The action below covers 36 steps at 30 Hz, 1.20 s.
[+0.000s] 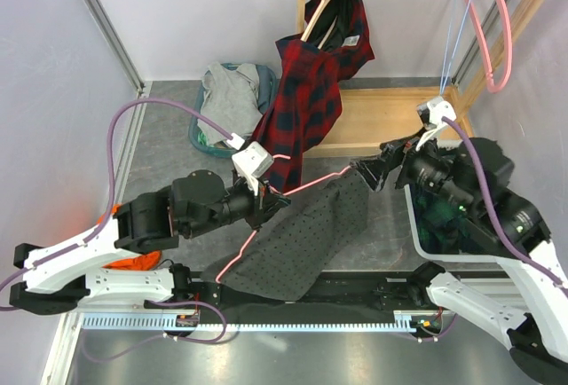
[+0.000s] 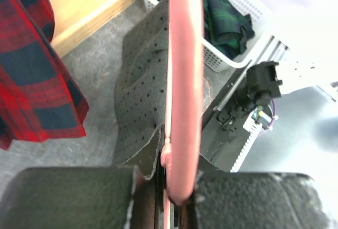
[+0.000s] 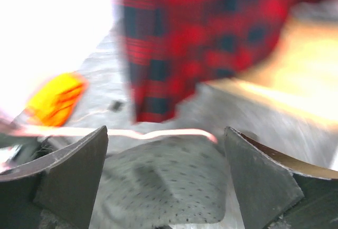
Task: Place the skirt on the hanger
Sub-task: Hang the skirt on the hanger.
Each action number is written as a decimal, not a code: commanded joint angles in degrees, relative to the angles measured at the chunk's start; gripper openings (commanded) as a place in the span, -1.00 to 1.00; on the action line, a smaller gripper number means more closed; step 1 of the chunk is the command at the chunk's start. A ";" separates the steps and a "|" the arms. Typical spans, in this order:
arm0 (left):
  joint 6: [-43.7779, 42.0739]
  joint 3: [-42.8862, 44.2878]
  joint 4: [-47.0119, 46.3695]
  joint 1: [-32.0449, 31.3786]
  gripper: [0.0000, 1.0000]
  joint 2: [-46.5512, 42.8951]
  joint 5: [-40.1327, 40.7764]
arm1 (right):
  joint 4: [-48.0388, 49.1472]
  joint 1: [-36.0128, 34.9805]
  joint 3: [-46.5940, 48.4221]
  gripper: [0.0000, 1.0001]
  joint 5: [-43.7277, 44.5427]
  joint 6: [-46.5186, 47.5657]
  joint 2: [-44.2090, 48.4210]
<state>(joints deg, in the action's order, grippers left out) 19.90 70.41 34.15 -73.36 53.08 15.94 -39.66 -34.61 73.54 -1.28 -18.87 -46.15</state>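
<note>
A thin pink hanger (image 1: 311,181) is held above the table, and my left gripper (image 1: 266,200) is shut on it near its middle. The skirt (image 1: 311,234), dark grey with small black dots, drapes from the hanger down toward the near rail. In the left wrist view the hanger (image 2: 182,81) runs up from between my fingers, with the skirt (image 2: 140,97) beside and behind it. My right gripper (image 1: 373,172) stands open at the hanger's right end. Its wrist view is blurred, showing the skirt (image 3: 163,181) and hanger (image 3: 158,133) between the spread fingers, touching neither.
A red plaid shirt (image 1: 311,74) hangs on a wooden rack (image 1: 382,119), and a second pink hanger (image 1: 493,30) hangs at its right. A teal basket of grey clothes (image 1: 231,101) sits at the back left. A white basket (image 1: 415,225) stands under the right arm, and an orange item (image 1: 133,265) lies near the left arm.
</note>
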 commanded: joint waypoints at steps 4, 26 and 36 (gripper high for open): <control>-7.77 10.88 3.73 -0.11 -0.97 3.69 -10.05 | 0.20 -0.45 6.18 0.82 -26.74 15.43 -7.28; -8.91 11.94 5.84 -0.20 -0.97 5.19 -20.42 | 3.80 -11.53 -0.76 0.72 -39.76 24.85 -11.68; -8.65 12.38 4.08 -0.20 -0.97 4.58 -23.85 | 6.00 -11.80 -3.49 0.14 -37.31 22.66 -11.59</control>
<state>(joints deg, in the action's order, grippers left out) 12.58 79.66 44.29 -73.30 59.83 -3.14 -36.84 -46.44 71.35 -40.29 4.23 -58.17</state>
